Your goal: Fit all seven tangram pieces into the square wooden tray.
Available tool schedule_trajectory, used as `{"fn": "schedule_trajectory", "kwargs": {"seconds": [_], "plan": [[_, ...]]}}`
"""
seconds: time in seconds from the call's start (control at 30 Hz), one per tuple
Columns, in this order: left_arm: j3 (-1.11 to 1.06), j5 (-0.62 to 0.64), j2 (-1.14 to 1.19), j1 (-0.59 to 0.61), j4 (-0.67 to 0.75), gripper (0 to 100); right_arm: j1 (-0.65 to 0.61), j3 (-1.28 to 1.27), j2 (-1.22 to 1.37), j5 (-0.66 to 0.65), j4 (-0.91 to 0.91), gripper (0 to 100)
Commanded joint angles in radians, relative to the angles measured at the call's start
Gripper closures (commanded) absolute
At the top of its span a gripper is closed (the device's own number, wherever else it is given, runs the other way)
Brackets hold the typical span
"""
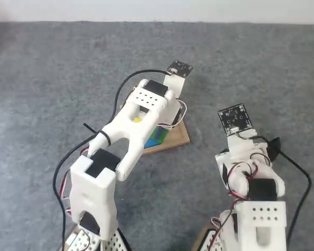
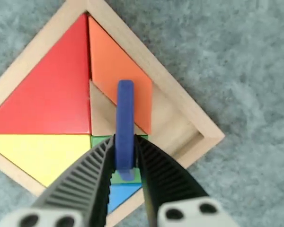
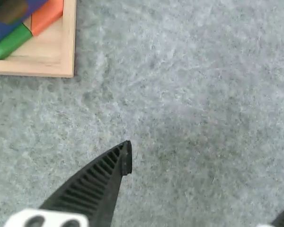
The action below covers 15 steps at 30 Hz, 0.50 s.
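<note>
holds the blue piece (image 2: 125, 106) on edge in the left gripper's (image 2: 125, 142) clamped fingers, above the tray's (image 2: 170, 90) bare gap. rests the right gripper (image 3: 208, 172), fingers wide, off the tray's corner. late fitting step, seemingly; calls next for laying flat, lowering.

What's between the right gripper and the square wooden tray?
Nothing but bare grey carpet separates right gripper from square wooden tray, per right wrist view.

The tray (image 2: 180, 100) is pale bare wood, with a red triangle (image 2: 52, 90), orange piece (image 2: 113, 66), yellow triangle (image 2: 38, 153), green piece (image 3: 12, 40) and light blue piece (image 2: 120, 194). The dark blue piece (image 2: 125, 118) is a deep royal shade. The left pincer (image 2: 124, 142) is ribbed black on a white arm (image 1: 94, 193), and the counter (image 2: 236, 56) is speckly grey.
</note>
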<state>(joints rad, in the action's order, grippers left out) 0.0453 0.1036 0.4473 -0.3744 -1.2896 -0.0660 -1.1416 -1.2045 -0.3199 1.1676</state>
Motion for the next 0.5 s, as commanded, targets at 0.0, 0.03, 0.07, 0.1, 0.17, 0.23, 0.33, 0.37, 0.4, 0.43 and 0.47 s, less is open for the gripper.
{"fn": "schedule_trajectory", "kwargs": {"seconds": [0.0,0.03,0.07,0.1,0.17,0.23,0.33,0.37,0.4,0.43,0.47], "plan": [[0.035,0.011,-0.049,-0.008,0.006,94,-0.01,0.011,0.039,-0.011,-0.033,49.4],[0.035,0.008,-0.057,-0.015,0.0,93,-0.01,0.011,0.045,-0.011,-0.035,49.4],[0.035,0.008,-0.063,-0.025,-0.009,92,-0.01,0.009,0.05,-0.011,-0.039,49.4],[0.035,0.006,-0.066,-0.037,-0.014,91,-0.01,0.009,0.054,-0.011,-0.042,49.4],[0.035,0.008,-0.068,-0.057,-0.021,90,-0.01,0.009,0.062,-0.011,-0.047,49.4],[0.035,0.012,-0.068,-0.066,-0.028,90,-0.01,0.009,0.064,-0.011,-0.047,49.4],[0.036,0.015,-0.068,-0.064,-0.026,90,-0.01,0.008,0.065,-0.011,-0.047,49.4],[0.036,0.015,-0.068,-0.064,-0.028,90,-0.01,0.008,0.065,-0.011,-0.047,49.4],[0.036,0.015,-0.068,-0.066,-0.029,90,-0.01,0.008,0.065,-0.011,-0.047,49.4],[0.036,0.015,-0.068,-0.072,-0.029,90,-0.01,0.006,0.065,-0.011,-0.047,49.4],[0.036,0.015,-0.068,-0.077,-0.029,90,-0.01,0.006,0.065,-0.011,-0.047,49.4]]}}
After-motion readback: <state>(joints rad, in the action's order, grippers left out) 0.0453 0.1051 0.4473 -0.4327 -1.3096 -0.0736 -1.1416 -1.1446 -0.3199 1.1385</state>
